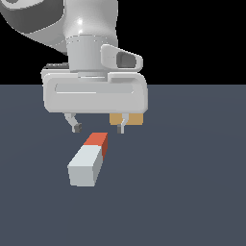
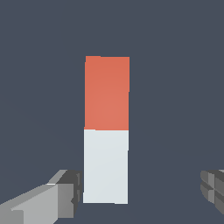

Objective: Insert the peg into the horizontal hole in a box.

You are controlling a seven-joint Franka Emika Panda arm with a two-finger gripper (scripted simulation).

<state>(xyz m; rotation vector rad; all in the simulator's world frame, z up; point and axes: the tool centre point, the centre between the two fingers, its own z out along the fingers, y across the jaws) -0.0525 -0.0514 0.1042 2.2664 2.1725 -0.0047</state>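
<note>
The step in hand looks like the approach to the grasp: the end effector [image 1: 97, 128] hovers above the peg [image 1: 89, 159] with its jaws spread wide and nothing between them. The next move probably calls for a straight descent so the fingers [image 2: 65, 192] bracket the peg's sides, then a close.

The peg is a long square-sectioned block lying flat on the counter [image 1: 192, 192], its grey-white half nearer the exterior view's bottom edge, its red-orange half pointing away. The tan box [image 1: 127, 119] sits farther back, mostly hidden behind the end effector; its hole is not visible.
</note>
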